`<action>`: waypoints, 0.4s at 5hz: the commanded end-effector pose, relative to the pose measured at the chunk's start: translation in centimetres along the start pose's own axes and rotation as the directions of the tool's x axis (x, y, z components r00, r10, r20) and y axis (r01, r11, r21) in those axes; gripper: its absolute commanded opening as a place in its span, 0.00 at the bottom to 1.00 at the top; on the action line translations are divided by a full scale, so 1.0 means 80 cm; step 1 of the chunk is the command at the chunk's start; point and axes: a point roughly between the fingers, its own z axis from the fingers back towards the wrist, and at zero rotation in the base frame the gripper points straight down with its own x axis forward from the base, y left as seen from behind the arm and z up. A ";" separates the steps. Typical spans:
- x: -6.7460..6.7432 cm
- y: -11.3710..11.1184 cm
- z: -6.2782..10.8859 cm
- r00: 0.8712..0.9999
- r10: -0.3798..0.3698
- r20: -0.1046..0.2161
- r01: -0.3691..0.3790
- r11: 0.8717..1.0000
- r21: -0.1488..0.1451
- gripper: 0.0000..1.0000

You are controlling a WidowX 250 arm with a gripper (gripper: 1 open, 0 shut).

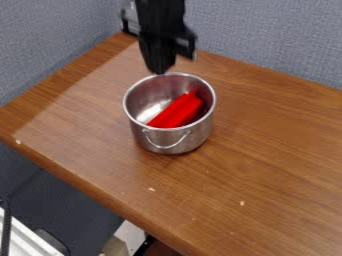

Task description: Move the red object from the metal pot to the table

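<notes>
The red object (177, 108) lies slanted inside the metal pot (171, 137), resting against the pot's far right wall. The pot stands on the brown wooden table (261, 170), near its middle. My black gripper (160, 64) hangs above the pot's far rim, pointing almost straight down. Its fingers are shut together with nothing between them, and it is clear of both the pot and the red bar.
A blue-grey wall stands behind the table on the left. The table's front-left edge (80, 185) drops off to the floor. The pot's thin wire handle (166, 148) hangs down its near side. Bare wood surrounds the pot on all sides.
</notes>
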 end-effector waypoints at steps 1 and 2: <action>0.022 -0.004 0.036 0.997 0.006 0.077 -0.006 1.000 0.005 1.00; 0.023 -0.020 0.052 0.998 0.006 0.060 -0.005 1.000 -0.012 1.00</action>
